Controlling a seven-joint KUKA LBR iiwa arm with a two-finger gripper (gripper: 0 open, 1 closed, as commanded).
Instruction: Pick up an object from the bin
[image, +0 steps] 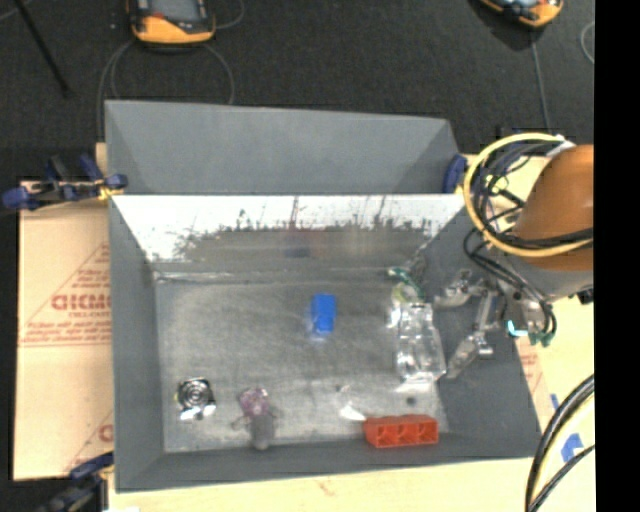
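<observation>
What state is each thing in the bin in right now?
Blue block: loose, mid-floor, alone.
Red brick: flat, near side, towards the right.
Clear plastic piece: lying at the right, beside the gripper.
Silver round piece: loose, near-left corner.
Purple piece: lying beside it, apart.
Gripper: low on the right side.

Grey bin (230, 300), floor scuffed. 6 things on it, all apart: blue block (322, 313) approx centre; clear plastic piece (415, 345) at right; red brick (401, 432) near-right, by near wall; white scrap (350, 410) just left of it; purple bit (254, 405) & silver disc (195, 396) near-left.
</observation>
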